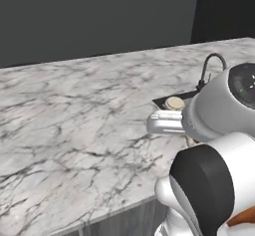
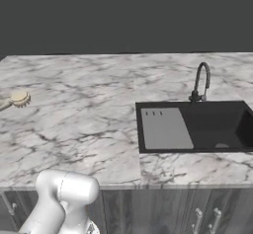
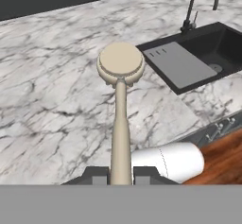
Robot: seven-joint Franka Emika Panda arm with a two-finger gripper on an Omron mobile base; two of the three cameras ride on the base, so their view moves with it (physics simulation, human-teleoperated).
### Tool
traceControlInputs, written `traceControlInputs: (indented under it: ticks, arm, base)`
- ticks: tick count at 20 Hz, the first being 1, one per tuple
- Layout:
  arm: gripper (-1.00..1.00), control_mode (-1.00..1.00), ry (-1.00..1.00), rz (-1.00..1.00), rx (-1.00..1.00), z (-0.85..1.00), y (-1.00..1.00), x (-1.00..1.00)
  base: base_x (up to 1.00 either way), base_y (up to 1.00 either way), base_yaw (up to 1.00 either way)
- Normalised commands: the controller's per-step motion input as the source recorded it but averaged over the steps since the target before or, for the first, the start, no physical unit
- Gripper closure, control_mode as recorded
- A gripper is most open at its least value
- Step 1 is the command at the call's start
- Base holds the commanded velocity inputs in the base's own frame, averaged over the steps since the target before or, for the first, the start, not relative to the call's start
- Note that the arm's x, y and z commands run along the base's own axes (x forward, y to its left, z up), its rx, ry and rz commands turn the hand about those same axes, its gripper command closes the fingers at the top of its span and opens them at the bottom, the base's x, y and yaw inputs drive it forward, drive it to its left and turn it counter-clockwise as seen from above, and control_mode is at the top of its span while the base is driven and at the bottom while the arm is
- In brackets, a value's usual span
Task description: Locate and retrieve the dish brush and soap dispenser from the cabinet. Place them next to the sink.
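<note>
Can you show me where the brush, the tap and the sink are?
dish brush (image 3: 120,61), hand view, on its round pale head.
faucet (image 2: 201,80), right base view, on its curved neck.
sink (image 2: 217,124), right base view, on the black basin.

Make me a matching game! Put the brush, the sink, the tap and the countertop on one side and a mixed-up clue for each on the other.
Things:
1. tan wooden dish brush with round pale head
2. black rectangular sink
3. black curved gooseneck tap
4. white marble countertop

Clues:
A. stands behind the basin
B. held in the jaws
C. grey veins all over
D. sunk into the marble

Pairs: 1-B, 2-D, 3-A, 4-C
</note>
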Motion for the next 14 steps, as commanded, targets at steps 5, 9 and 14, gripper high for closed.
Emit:
traceControlInputs:
  ticks: [5, 9, 14]
  arm:
    - [1.0, 1.0, 0.0, 0.0, 0.0, 0.0, 0.0, 0.0]
    - [1.0, 1.0, 0.0, 0.0, 0.0, 0.0, 0.0, 0.0]
    - [1.0, -1.0, 0.1, 0.0, 0.05, -0.2, -0.45, 0.83]
  base:
    - [0.0, -0.03, 0.02]
    - [0.04, -0.01, 0.0]
    - [0.0, 0.0, 0.0]
